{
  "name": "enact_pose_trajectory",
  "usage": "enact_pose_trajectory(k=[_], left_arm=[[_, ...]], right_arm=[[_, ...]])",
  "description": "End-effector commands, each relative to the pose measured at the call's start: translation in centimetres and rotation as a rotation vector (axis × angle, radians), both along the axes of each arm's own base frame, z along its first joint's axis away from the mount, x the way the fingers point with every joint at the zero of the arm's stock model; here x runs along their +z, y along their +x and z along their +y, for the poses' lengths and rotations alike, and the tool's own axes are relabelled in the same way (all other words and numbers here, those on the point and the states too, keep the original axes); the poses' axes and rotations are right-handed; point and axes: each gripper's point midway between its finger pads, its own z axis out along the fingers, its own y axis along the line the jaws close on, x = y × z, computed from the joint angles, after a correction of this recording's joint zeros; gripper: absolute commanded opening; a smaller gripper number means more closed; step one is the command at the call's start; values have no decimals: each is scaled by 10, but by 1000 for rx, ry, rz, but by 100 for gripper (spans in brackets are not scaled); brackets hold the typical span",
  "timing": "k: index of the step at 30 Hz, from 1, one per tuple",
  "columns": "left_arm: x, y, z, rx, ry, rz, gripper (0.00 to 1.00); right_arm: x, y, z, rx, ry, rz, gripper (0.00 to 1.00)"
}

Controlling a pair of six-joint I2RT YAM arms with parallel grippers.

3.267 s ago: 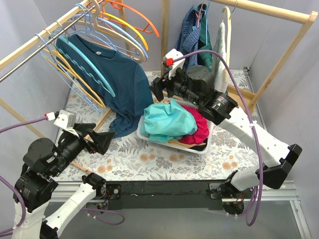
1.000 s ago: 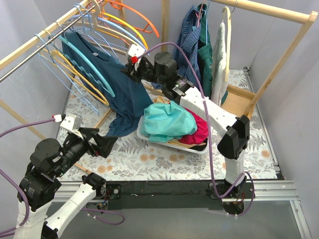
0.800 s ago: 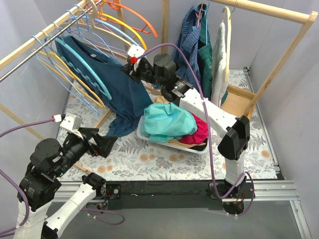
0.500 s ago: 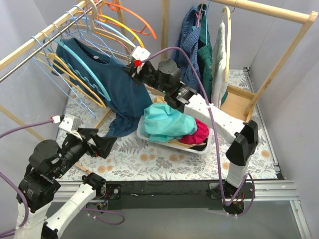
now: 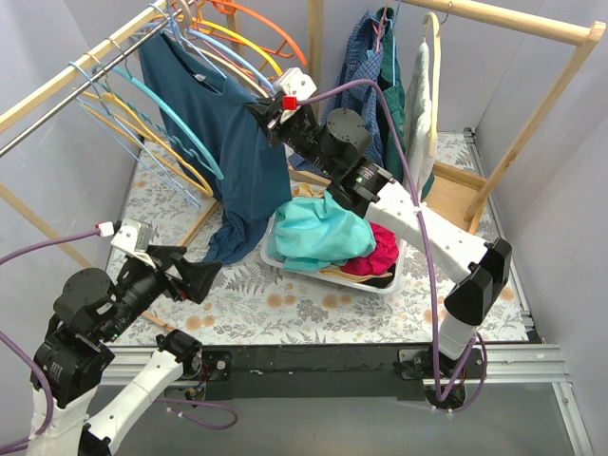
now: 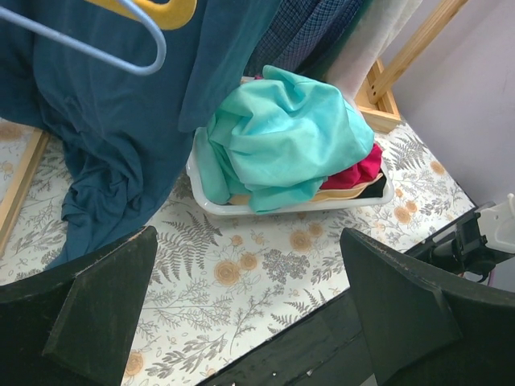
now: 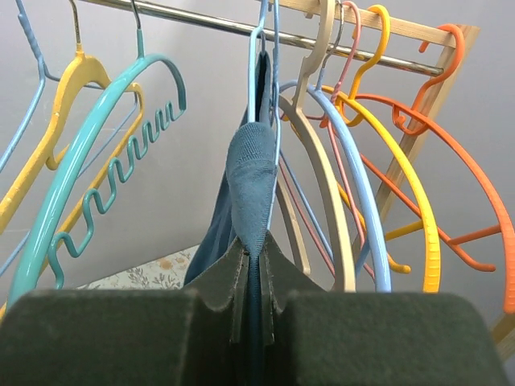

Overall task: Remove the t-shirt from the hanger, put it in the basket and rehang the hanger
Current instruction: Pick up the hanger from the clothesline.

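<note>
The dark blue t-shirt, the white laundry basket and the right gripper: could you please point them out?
dark blue t-shirt (image 5: 233, 133), top external view, front panel.
white laundry basket (image 6: 346, 201), left wrist view, near rim.
right gripper (image 7: 254, 259), right wrist view, between fingertips.

Pretty plain setup: a floral-clothed table (image 5: 285, 299) is boxed in by pale grey walls (image 5: 565, 199), with a wooden rail (image 5: 57, 90) over its left side and a wooden rack (image 5: 532, 22) at its back right.

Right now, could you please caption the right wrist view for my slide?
Right claw shut on the t-shirt, pinched below its hanger on the rail.
</note>
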Motion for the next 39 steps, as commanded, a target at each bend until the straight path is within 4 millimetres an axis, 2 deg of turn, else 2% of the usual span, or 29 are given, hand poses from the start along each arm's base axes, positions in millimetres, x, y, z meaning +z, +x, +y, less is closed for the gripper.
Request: enact_pose_trajectory(k=[1,3,5,6,7,10,11,12,13,14,15,16,17,18,21,22,26,27,28,32,33,35,37,39], left_arm=[[5,-7,5,8,-2,-5,98],[9,-9,6,8,-8,-14,98],[11,-9,6,3,-4,-18,98],[13,-10,6,1,-5,-25,98],[14,-9,6,2,-5,-27,98],[18,-10,5,-10,1,-42,98],[22,-12,5,-13,-2,-53,98],[24,-13,5,-22,2,-64,98],[31,-16,6,-23,-5,-83,98],[35,-17,6,-28,-7,-93,98],[39,-20,6,-41,-7,-106,98],[47,-24,7,-47,-15,-130,98],[51,-27,7,-54,-20,-146,98],[56,-31,7,-69,-23,-165,98],[68,-48,-2,-162,-36,-216,98],[70,-59,-12,-251,-33,-232,98],[85,-81,-21,-363,-62,-277,98],[85,-80,-21,-359,-62,-271,98],[83,-78,-21,-352,-59,-264,98],[66,-53,-18,-263,-43,-195,98],[62,-48,-19,-253,-37,-174,98],[48,-35,-25,-250,-18,-122,98],[34,-28,-32,-262,-8,-75,98],[30,-26,-39,-295,-12,-72,98]], right_arm=[[69,-33,-34,8,175,-110,1],[62,-41,-35,26,150,-101,1],[54,-60,-40,61,123,-106,1],[60,-77,-47,86,131,-120,1],[42,-81,-45,92,99,-101,1],[38,-110,-56,130,90,-103,1],[21,-114,-54,137,57,-87,1],[28,-130,-64,154,72,-98,1],[24,-137,-66,161,69,-90,1],[3,-140,-65,168,37,-63,1],[10,-152,-79,159,66,-62,1],[0,-155,-82,157,58,-41,1],[-19,-156,-85,145,38,-4,1],[-18,-165,-97,153,56,-1,1],[-40,-173,-115,148,56,71,1],[-46,-176,-118,156,52,88,1],[-103,-192,-126,208,-45,202,1],[-110,-199,-131,224,-56,213,1],[-132,-200,-130,229,-85,262,1],[-177,-203,-143,195,-116,378,1],[-176,-205,-149,197,-97,380,1],[-188,-207,-154,190,-96,408,1],[-187,-209,-159,189,-89,410,1],[-183,-213,-160,209,-94,401,1]])
